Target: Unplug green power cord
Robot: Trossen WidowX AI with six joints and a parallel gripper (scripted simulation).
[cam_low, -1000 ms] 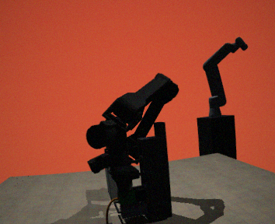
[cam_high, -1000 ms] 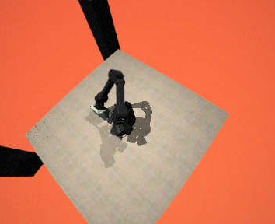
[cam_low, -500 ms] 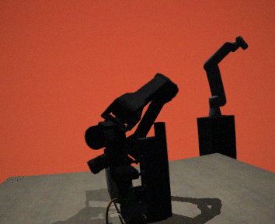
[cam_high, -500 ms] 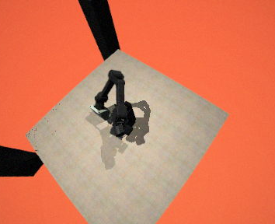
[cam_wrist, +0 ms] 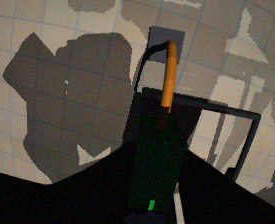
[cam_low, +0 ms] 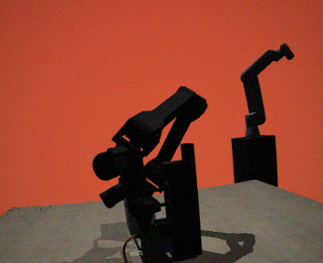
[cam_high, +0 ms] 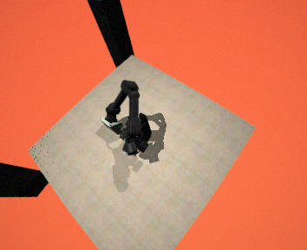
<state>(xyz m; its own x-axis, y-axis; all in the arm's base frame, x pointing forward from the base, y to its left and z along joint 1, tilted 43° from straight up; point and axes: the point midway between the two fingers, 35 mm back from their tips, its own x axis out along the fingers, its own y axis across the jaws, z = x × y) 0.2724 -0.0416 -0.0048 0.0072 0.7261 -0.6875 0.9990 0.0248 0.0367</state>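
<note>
The green plug (cam_wrist: 159,172) is a dark green block in shadow, with a small bright patch, in the lower middle of the wrist view. Its orange cord (cam_wrist: 169,75) leaves the far end and bends down; it also shows in the exterior view (cam_low: 125,248). My gripper (cam_wrist: 157,152) (cam_low: 147,225) is shut on the plug, one black finger against each side. In the top view the arm hides the plug and the fingers. The power strip is too dark and covered to make out, so I cannot tell whether the plug sits in it.
A thin black frame (cam_wrist: 230,111) stands right of the plug. A small grey block (cam_wrist: 159,54) lies by the cord's bend. A pale panel (cam_high: 110,122) is beside the arm. A tall black upright (cam_low: 190,201) stands close right of the gripper. Another arm (cam_low: 254,98) stands behind.
</note>
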